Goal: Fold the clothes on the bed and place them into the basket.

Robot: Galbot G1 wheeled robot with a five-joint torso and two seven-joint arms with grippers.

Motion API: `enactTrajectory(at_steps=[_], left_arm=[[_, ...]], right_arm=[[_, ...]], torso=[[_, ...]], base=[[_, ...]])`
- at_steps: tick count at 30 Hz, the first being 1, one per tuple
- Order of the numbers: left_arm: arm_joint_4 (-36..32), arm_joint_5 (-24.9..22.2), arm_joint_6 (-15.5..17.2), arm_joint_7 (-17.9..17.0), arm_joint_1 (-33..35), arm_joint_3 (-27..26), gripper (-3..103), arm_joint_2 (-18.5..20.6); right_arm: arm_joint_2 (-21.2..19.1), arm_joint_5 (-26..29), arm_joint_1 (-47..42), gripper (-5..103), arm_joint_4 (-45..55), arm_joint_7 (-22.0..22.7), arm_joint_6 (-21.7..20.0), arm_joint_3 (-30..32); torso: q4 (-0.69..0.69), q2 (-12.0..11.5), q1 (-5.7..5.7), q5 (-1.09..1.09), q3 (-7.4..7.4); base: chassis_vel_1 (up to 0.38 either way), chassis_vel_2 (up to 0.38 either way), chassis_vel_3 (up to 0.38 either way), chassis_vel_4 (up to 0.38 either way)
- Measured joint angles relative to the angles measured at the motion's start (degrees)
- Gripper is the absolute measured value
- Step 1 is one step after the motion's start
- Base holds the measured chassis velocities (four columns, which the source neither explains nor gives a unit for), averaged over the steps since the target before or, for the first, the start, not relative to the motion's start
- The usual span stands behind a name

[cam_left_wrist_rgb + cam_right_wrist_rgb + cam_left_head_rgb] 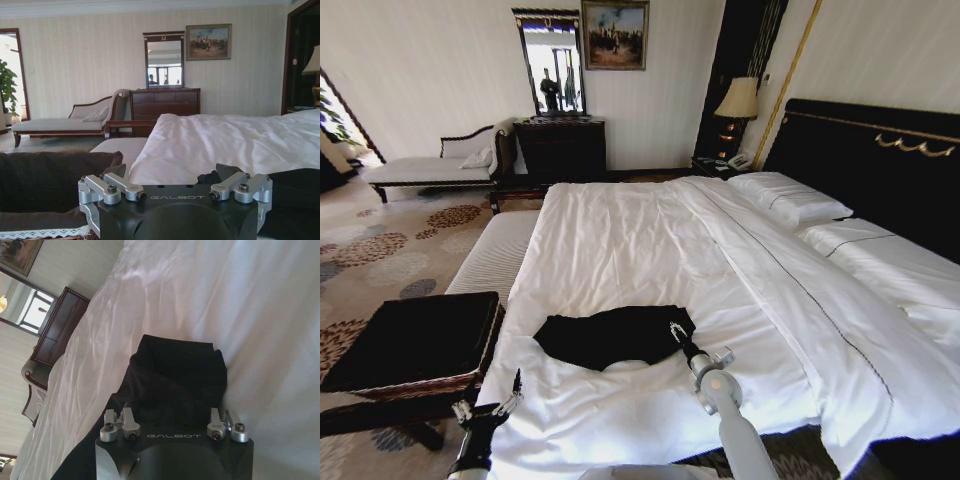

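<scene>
While the left gripper (510, 385) hangs open near the basket (420, 385), the right gripper (678, 333) is closing on the shirt's (610, 335) right edge on the bed (650, 230).

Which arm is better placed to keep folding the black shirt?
Right, probably: the right end effector sits at the edge of the T-shirt, while the left end effector hangs near the bed's foot corner.

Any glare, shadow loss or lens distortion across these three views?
Head view: wide-angle bending at the edges, daylight washes the duvet, T-shirt a detail-free black patch. Left wrist view: doorway blown out, left hand dark in the foreground. Right wrist view: duvet softly lit, T-shirt folds barely readable by the right hand.
</scene>
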Motion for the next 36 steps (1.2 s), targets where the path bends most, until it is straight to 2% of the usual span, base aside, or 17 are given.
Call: enactTrajectory(at_steps=[1,4,6,9,10,12,15,23,27,36], left_arm=[[-0.12,0.08,0.01,-0.04,0.02,0.06,100,-0.12],[-0.15,0.27,0.00,-0.16,0.04,0.09,100,-0.33],[-0.26,0.40,0.01,-0.23,0.14,0.10,100,-0.50],[-0.38,0.41,0.04,-0.30,0.21,0.18,100,-0.55],[-0.40,0.57,0.07,-0.37,0.23,0.32,100,-0.62],[-0.40,0.71,0.09,-0.38,0.23,0.48,100,-0.64],[-0.34,1.98,0.37,-1.08,-0.05,0.99,100,-0.82],[-0.63,2.30,0.60,-1.23,0.00,1.55,100,-1.42],[-0.60,2.42,0.55,-1.23,-0.09,1.58,100,-1.26],[-0.67,2.06,0.36,-1.23,-0.28,1.53,100,-1.19]], right_arm=[[0.00,-0.13,0.11,51,-0.06,-0.13,0.14,0.04],[0.04,-0.20,0.27,45,-0.20,-0.23,0.27,0.08],[0.09,-0.44,0.33,35,-0.32,-0.41,0.54,-0.02],[0.20,-0.63,0.47,28,-0.34,-0.52,0.78,-0.16],[0.27,-0.68,0.55,18,-0.34,-0.55,0.86,-0.25],[0.27,-0.70,0.57,18,-0.32,-0.56,0.90,-0.30],[-0.09,-1.10,0.58,4,-0.09,-0.73,1.22,-0.38],[-0.89,-2.02,0.07,4,1.40,-0.79,1.53,-0.45],[-2.61,-3.75,-0.74,4,3.51,-0.90,1.91,0.06],[-9.78,-5.18,-2.78,4,9.03,-0.63,2.05,4.86]], torso=[[0.00,0.00,0.00,0.00,0.00],[0.00,0.00,0.00,0.00,0.00],[0.00,0.00,0.00,0.00,0.00],[0.00,0.00,0.00,0.00,0.00],[0.00,0.00,0.00,0.00,0.00],[0.00,0.00,0.00,0.00,0.00],[0.00,0.00,0.00,0.00,0.00],[0.00,0.00,0.00,0.00,0.00],[0.00,0.00,0.00,0.01,0.00],[-0.01,0.00,0.00,0.00,-0.01]], base=[[0.000,0.000,0.000,0.000],[0.000,0.000,0.000,0.000],[0.000,0.000,0.000,0.000],[0.000,0.000,0.000,0.000],[0.000,0.000,0.000,0.000],[0.000,0.000,0.000,0.000],[0.000,0.000,0.000,0.000],[0.000,0.000,0.000,0.000],[0.000,0.000,0.000,0.000],[0.000,0.000,0.000,0.000]])
